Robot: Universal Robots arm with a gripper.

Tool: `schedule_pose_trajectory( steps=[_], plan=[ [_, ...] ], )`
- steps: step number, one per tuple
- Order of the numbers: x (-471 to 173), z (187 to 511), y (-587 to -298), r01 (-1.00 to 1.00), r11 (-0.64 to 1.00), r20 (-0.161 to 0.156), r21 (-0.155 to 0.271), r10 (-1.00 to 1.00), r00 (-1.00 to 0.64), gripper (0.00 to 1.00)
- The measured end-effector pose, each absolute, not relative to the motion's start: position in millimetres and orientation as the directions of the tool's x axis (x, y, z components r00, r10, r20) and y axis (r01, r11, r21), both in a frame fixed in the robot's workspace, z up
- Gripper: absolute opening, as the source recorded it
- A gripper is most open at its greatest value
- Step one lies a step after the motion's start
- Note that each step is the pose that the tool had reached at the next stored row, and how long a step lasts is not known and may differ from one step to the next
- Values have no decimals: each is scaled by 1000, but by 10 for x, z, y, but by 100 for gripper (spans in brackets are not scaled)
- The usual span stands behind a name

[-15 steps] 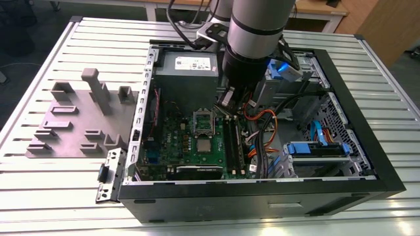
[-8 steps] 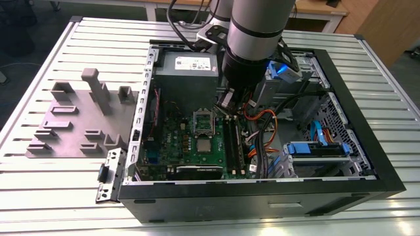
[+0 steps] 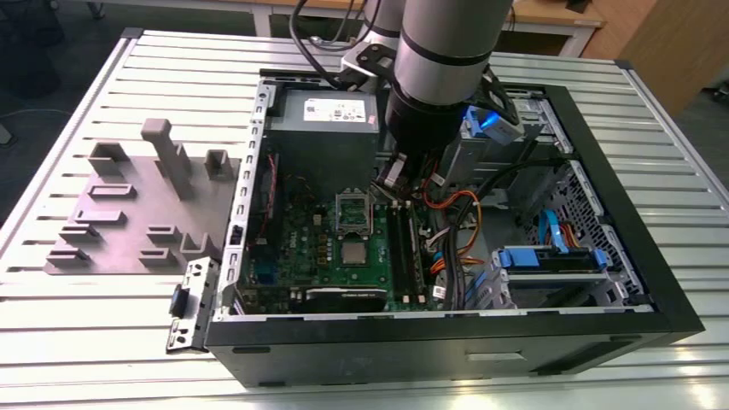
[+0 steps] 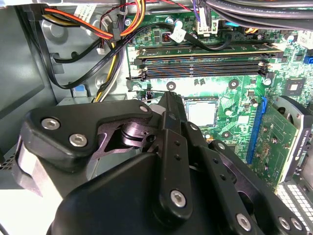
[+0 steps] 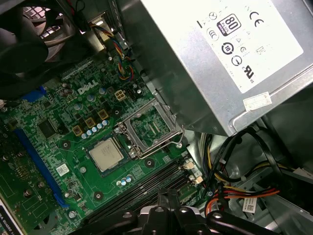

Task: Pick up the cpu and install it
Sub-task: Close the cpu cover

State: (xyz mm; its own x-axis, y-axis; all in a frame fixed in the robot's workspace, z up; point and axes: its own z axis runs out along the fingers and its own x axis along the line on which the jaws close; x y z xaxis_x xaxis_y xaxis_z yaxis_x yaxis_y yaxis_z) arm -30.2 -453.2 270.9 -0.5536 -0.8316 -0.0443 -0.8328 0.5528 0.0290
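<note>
Gripper (image 4: 168, 98) held above the cpu (image 4: 201, 112); it is closed and empty.
Cables (image 4: 117, 29) nearby could be snagged.

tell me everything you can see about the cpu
The cpu is a small, thin square chip with a pale silver-grey metal top and a darker rim. It lies flat on the green motherboard, beside the open socket frame, not in it. Nothing grips it; in the second wrist view the gripper's black body sits in front of it.
</note>
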Motion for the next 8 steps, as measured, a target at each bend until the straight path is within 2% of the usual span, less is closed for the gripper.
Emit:
schedule_pose_trajectory(
  steps=[8],
  plan=[
    [-302, 2605, -4532, -833, 552, -59, 39, -831, -554, 11]
  ],
)
